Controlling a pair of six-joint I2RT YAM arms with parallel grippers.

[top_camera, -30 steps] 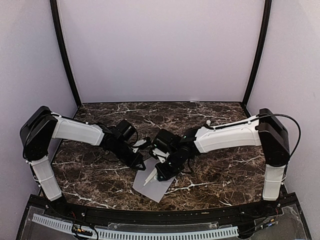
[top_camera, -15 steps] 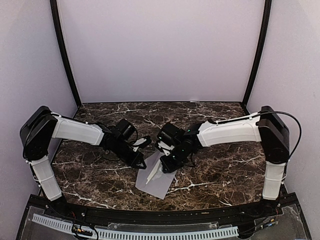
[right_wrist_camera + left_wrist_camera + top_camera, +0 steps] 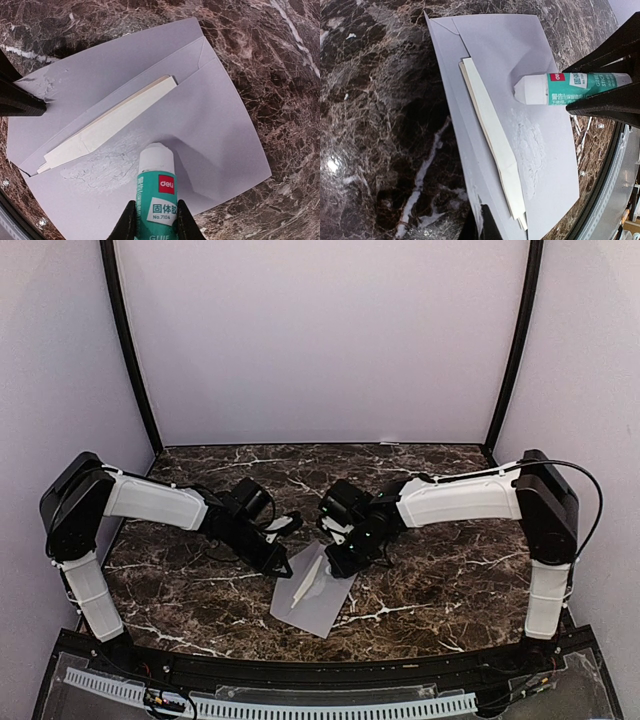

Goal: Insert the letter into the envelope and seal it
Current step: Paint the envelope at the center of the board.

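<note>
The dark marbled counter (image 3: pixel 450 570) carries everything, with the left arm (image 3: pixel 150 502) reaching in from the left and the right arm (image 3: pixel 460 502) from the right, both meeting near its middle. Over the last second the right arm has drawn back toward the far right, so its wrist no longer hangs over the paper but sits at the far edge of it. The grey-lavender envelope (image 3: pixel 318 608) lies flat at the near centre with its flap open, and it has slid and turned slightly in that time. The letter (image 3: pixel 112 122) is folded and shows only as a narrow cream strip along the envelope's fold, the rest hidden, presumably inside the pocket. A green-and-white glue stick (image 3: pixel 156 192) points down at the open panel, its tip apparently lifted just clear of the paper. A pale, rough glue smear (image 3: pixel 100 167) lies on that panel beside the strip. The right fingers (image 3: pixel 127 225) pinch the glue stick by its body, while the left fingers (image 3: pixel 17 102) are pressed together with their tip resting on a corner of the envelope, apparently pinning it. The gluing seems to be still under way; what seems left after it is seating the letter fully and folding the flap down
</note>
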